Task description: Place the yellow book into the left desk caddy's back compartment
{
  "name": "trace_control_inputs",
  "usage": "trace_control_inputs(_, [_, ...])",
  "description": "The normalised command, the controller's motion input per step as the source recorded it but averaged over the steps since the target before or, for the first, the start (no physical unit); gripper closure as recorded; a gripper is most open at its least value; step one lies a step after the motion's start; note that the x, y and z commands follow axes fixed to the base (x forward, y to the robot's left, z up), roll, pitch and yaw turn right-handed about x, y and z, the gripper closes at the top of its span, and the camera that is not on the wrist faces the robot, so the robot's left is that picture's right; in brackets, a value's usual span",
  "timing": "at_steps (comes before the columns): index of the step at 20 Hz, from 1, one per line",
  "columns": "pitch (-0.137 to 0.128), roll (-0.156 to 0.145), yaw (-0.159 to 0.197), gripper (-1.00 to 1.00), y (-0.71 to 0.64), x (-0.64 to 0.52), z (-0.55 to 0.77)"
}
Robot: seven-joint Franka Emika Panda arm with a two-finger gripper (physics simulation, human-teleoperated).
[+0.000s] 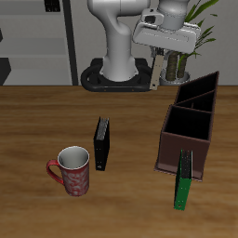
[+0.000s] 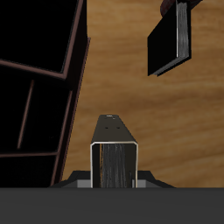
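wrist view: our gripper (image 2: 115, 166) clamps book (image 2: 115, 162) upright, edge-down for slotting; we hover beside caddy (image 1: 191, 116), near desk's back edge.

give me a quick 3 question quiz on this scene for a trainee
1. True or false: the yellow book already lies inside the left desk caddy.
2. Which thing stands against the caddy wall nearest the table's front edge? A) black book B) green book C) red mug
3. Fill in: the gripper is shut on the ____.

Key: 1 false, the gripper holds it above the table. 2 B. 3 yellow book.
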Motion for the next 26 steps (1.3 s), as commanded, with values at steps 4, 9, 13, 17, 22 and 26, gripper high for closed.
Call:
trace_control_inputs(4, [0.002, 0.015, -0.070, 1.00, 0.32, 0.14, 0.14])
trace_control_inputs(9, [-0.020, 0.046, -0.019, 1.00, 0.29, 0.12, 0.14])
trace_control_inputs(13, [0.002, 0.048, -0.040, 1.00, 0.30, 0.18, 0.15])
trace_control_inputs(17, [0.012, 0.021, -0.016, 1.00, 0.26, 0.25, 0.08])
trace_control_inputs(22, [0.007, 0.043, -0.005, 1.00, 0.27, 0.27, 0.04])
trace_control_inputs(26, [0.017, 0.007, -0.019, 1.00, 0.18, 0.26, -0.01])
